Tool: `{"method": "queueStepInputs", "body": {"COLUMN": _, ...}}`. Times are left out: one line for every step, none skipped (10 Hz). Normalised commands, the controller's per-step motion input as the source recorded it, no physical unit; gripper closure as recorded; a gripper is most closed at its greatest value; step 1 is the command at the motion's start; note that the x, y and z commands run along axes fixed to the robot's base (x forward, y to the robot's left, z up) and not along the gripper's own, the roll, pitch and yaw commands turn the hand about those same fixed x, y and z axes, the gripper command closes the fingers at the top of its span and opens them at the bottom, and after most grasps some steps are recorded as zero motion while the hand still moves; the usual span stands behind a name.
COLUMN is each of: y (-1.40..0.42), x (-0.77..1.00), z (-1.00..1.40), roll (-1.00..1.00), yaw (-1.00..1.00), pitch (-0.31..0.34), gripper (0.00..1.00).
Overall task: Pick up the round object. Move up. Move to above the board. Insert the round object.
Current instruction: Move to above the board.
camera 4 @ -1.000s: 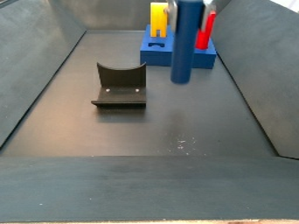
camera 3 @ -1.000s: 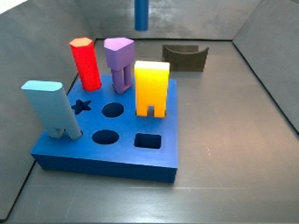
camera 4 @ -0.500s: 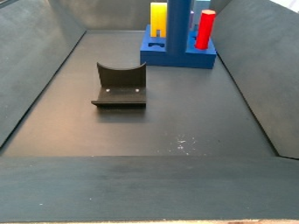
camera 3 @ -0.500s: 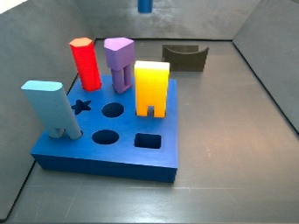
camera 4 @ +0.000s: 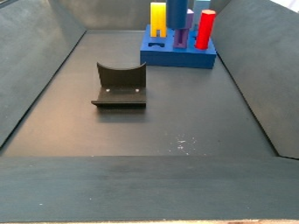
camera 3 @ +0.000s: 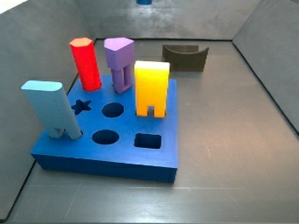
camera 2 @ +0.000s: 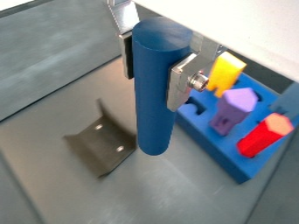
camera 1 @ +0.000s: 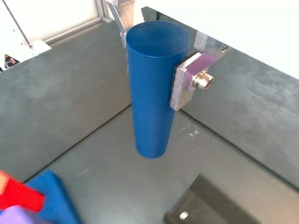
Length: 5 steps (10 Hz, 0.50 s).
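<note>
My gripper (camera 1: 156, 61) is shut on the round object (camera 1: 152, 96), a tall medium-blue cylinder, and holds it upright high above the floor; it shows in both wrist views (camera 2: 155, 87). A silver finger (camera 2: 181, 80) presses each side near its top. In a side view only the cylinder's lower tip (camera 3: 143, 2) shows at the top edge. The board (camera 3: 117, 157), a thick dark-blue block with star, round and square holes, lies off to one side of the gripper (camera 2: 156, 70) and well below it (camera 2: 233, 156).
Red (camera 3: 84, 63), purple (camera 3: 119, 63), yellow (camera 3: 151, 87) and light-blue (camera 3: 49, 107) pegs stand in the board. The fixture (camera 4: 119, 87) stands on the floor beyond the board, below the cylinder in a wrist view (camera 2: 100, 149). Grey walls enclose the floor.
The cylinder has risen: a second ago it hung well into both side views, now only its tip shows at one view's top edge. Board and pegs have not moved.
</note>
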Motion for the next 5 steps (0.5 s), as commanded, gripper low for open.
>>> {"method": "queueStepInputs", "body": {"y": -1.0, "x": -0.02, "z": 0.11, "roll": 0.06, "yaw": -0.15, "pitch": 0.051, "gripper": 1.0}}
{"method": "queueStepInputs", "body": {"y": -1.0, "x": -0.01, "z": 0.11, "roll": 0.04, "yaw": -0.09, "pitch": 0.035, "gripper": 1.0}}
{"method": "queueStepInputs", "body": {"y": -1.0, "x": -0.02, "z": 0.12, "roll": 0.01, "yaw": -0.03, "pitch": 0.026, "gripper": 1.0}}
{"method": "queueStepInputs", "body": {"y": -1.0, "x": -0.02, "z": 0.12, "roll": 0.0, "yaw": -0.01, "pitch": 0.027, "gripper": 1.0}}
{"method": "queueStepInputs", "body": {"y": -1.0, "x": -0.01, "z": 0.13, "roll": -0.02, "yaw": 0.0, "pitch": 0.038, "gripper": 1.0}}
